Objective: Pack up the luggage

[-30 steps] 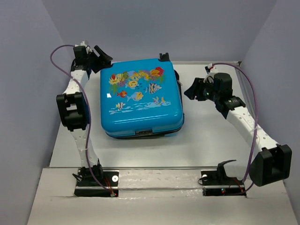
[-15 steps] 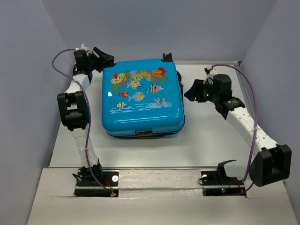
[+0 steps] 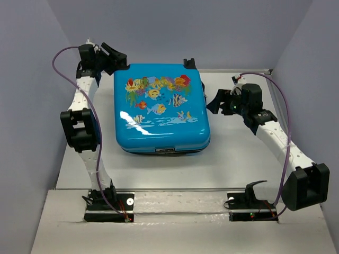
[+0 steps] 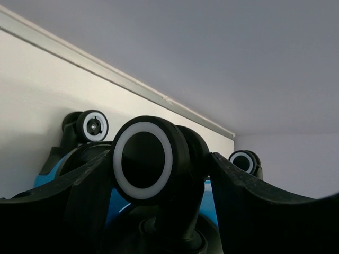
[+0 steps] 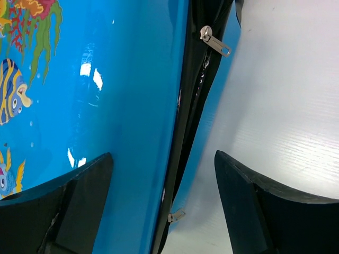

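Luggage point(image 3: 161, 108): lid down, zip point(image 5: 185, 121) seemingly undone.
Left jaws: pinching 11 o'clock wheel point(image 4: 142, 160).
Right jaws: spread, 3 o'clock.
Remaining: zipping.

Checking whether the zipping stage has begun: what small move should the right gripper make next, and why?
Probably ease the right gripper forward to a zipper pull and close on it. The luggage is folded shut, but its black seam gapes on that side, and the right jaws stand open, holding nothing. The left gripper seems clamped on a wheel, bracing the case.
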Controlling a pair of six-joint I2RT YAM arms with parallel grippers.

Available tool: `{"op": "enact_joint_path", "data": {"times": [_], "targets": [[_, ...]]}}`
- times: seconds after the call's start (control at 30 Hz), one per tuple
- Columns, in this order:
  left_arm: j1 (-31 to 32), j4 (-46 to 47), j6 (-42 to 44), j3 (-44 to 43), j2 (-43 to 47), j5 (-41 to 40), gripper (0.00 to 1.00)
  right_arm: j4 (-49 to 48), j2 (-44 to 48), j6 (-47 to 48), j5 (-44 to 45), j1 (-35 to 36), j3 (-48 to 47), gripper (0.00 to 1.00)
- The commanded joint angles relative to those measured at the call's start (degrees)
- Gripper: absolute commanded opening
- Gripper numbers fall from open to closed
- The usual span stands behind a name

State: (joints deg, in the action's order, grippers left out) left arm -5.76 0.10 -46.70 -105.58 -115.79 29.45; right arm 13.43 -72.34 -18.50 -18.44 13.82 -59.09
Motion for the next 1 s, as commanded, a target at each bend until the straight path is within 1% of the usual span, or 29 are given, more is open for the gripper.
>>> {"op": "enact_joint_path", "data": {"times": [0.0,0.07,0.1,0.2,0.23,0.27,0.33,0.37,0.43,0.5,0.53,0.57,0.63,0.67,0.73,0.77,0.8,0.83,0.87,0.93,0.97], "targets": [[1.5,3.5,-4.3,-12.7,7.2,4.0,0.06,-0.5,0.8,-0.3,-1.6,0.5,-0.1,0.84],[1.5,2.2,-5.2,-14.8,5.6,4.6,0.06,-0.4,0.7,-0.2,-2.0,0.5,-0.1,0.84],[1.5,2.0,-6.6,-14.6,5.6,5.0,0.06,-0.3,0.6,-0.1,-2.0,0.5,-0.1,0.84],[1.7,2.2,-7.0,-10.9,7.6,4.8,0.06,0.3,-0.4,0.0,-1.4,0.5,0.0,0.84],[1.8,2.3,-6.2,-8.2,9.2,4.2,0.06,0.1,-0.6,-0.4,-1.6,0.5,0.0,0.86],[1.8,2.4,-5.7,-8.2,9.2,4.0,0.06,0.1,-0.9,-0.7,-1.7,0.5,0.0,0.87],[1.8,3.1,-4.6,-2.3,12.1,3.8,0.06,-0.6,-1.8,-1.4,-2.1,0.5,-0.1,0.92],[1.7,4.0,-4.7,2.1,14.1,3.9,0.06,-0.8,-2.3,-1.6,-2.4,0.5,-0.5,0.93],[1.6,6.8,-5.8,3.9,15.2,4.0,0.06,-0.9,-3.0,-2.1,-2.9,0.5,-1.6,0.93],[1.7,6.8,-6.6,1.1,14.1,4.7,0.06,-1.1,-2.7,-2.2,-3.4,0.5,-1.9,0.94],[1.7,6.5,-6.9,1.1,14.1,4.9,0.06,-1.2,-2.5,-2.2,-3.4,0.5,-1.9,0.94],[1.8,5.4,-6.9,-1.9,13.2,4.8,0.06,-1.2,-2.3,-2.2,-3.1,0.5,-1.8,0.94],[1.9,3.6,-6.3,-5.1,12.3,4.5,0.06,-1.1,-1.6,-1.9,-2.7,0.5,-1.1,0.94],[1.8,-0.1,-5.3,-9.3,11.2,4.1,0.06,-1.1,-1.4,-2.0,-2.1,0.5,-0.9,0.95],[1.1,-6.5,2.3,-14.2,10.0,0.6,0.06,-1.2,-1.1,-1.9,-1.9,0.5,-0.4,0.95],[0.6,-13.1,5.4,-17.5,9.4,-1.6,0.06,-1.2,-0.7,-1.9,-1.8,0.5,-0.2,0.95],[-0.1,-14.8,10.3,-17.1,9.8,-5.0,0.06,-1.3,-0.2,-1.9,-1.8,0.5,0.0,0.94],[-1.3,-15.6,12.3,-15.5,10.7,-6.2,0.06,-1.4,0.3,-1.9,-1.6,0.5,0.2,0.93],[-1.9,-15.5,14.0,-9.4,13.3,-7.6,0.1,-1.7,1.0,-1.8,-1.2,0.5,0.6,0.93],[-2.5,-13.0,15.4,-2.1,15.8,-11.4,0.37,-1.8,2.7,-1.9,-0.8,0.5,0.9,0.93],[-2.5,-9.5,15.9,4.4,17.4,-11.5,0.51,-1.9,3.2,-2.0,-1.0,0.5,1.3,0.93]]}}
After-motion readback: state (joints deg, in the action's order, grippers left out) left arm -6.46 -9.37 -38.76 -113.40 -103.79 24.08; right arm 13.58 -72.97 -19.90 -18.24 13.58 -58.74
